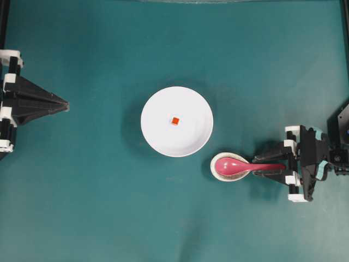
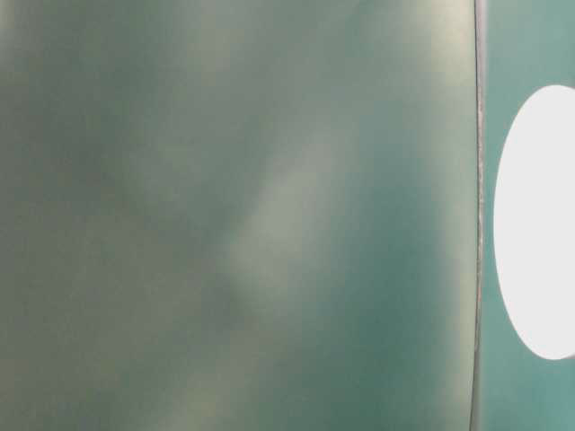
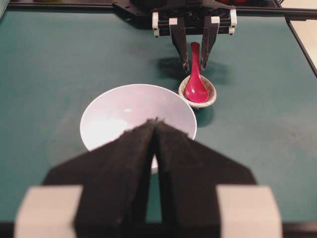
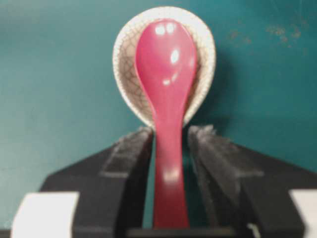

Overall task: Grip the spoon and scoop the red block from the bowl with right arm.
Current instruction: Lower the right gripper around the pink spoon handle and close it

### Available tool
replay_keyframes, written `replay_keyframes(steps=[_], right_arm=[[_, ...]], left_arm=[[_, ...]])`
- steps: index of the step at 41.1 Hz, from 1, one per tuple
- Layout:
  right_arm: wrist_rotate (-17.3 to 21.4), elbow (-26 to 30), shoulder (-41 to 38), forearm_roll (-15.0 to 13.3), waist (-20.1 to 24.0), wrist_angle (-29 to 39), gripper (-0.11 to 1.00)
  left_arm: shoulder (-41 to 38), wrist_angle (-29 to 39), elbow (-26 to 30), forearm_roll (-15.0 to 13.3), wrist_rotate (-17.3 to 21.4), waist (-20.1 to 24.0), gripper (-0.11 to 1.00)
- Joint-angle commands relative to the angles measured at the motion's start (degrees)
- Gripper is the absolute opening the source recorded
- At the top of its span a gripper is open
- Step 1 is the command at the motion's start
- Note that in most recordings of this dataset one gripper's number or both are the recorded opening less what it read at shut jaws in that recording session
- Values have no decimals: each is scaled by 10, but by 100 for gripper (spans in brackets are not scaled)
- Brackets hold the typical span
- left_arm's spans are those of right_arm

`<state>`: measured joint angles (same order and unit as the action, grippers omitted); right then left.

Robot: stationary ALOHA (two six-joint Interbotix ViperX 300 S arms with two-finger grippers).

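Observation:
The white bowl [image 1: 191, 106] stands mid-table with the tiny red block [image 1: 175, 120] at its centre. The pink-red spoon [image 1: 240, 164] lies with its scoop in a small speckled rest [image 1: 214, 170] to the right of the bowl, handle pointing right. My right gripper [image 1: 255, 166] is open, with one finger on each side of the handle; the right wrist view [image 4: 170, 131] shows a narrow gap on both sides of the spoon [image 4: 166, 64]. My left gripper [image 1: 66, 105] is shut and empty at the far left. In the left wrist view its fingers [image 3: 129, 163] hide the block.
The table is a teal mat [image 1: 109, 207]. The speckled rest [image 4: 124, 54] almost touches the bowl's lower right rim. The table-level view is a blurred green surface with a white oval [image 2: 539, 224] at its right edge.

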<state>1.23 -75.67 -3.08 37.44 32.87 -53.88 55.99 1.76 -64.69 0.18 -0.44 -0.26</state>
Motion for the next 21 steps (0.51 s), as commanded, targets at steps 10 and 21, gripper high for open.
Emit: replay_keyframes(steps=[10,21], right_arm=[[-4,1,4,1,2,-7,40],[-10,-2,4,1,3,-9,28]], left_arm=[[-4,1,10,1,-1,-1,1],[-4,4,10,2,-1,-1,1]])
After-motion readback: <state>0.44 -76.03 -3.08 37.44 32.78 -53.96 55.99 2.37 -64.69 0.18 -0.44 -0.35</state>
